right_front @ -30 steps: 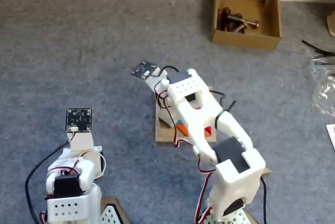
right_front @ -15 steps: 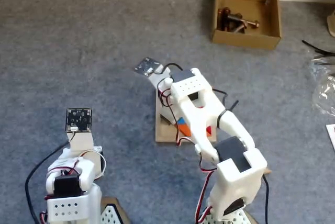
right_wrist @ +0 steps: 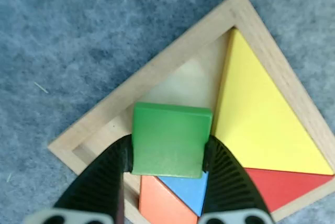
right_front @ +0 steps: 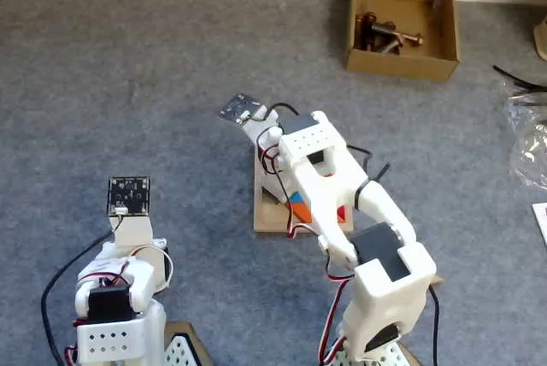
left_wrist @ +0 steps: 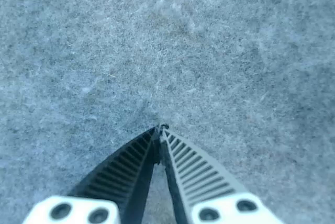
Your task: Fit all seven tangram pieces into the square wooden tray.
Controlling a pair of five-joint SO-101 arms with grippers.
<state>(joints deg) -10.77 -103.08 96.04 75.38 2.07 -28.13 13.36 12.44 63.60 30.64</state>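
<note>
The right arm (right_front: pixel 333 186) stretches from its base at the near edge of the desk (right_front: pixel 128 84) out over the square wooden tray (right_front: pixel 267 221), with its wrist bent down so the right jaws point into the tray. The right jaws are clamped on the green square (right_wrist: pixel 170 137), one pad on each of two opposite sides. The square hangs over the tray's bare wooden floor (right_wrist: pixel 188 80), with one edge just beside the big yellow triangle (right_wrist: pixel 261 124) (whether it touches the floor I cannot tell). It hides part of the blue piece (right_wrist: pixel 188 190) and the orange piece (right_wrist: pixel 159 200), which lie flat in the tray. A red piece (right_wrist: pixel 282 185) lies against the yellow triangle and next to the blue one.

The left arm (right_front: pixel 120 280) sits folded over its own base, well apart from the tray. The left jaws are pressed together at the tips, gripping nothing, above plain grey felt (left_wrist: pixel 157 35).

A cardboard box (right_front: pixel 397 62) holding a few copper-coloured metal parts stands at the far side of the desk.
</note>
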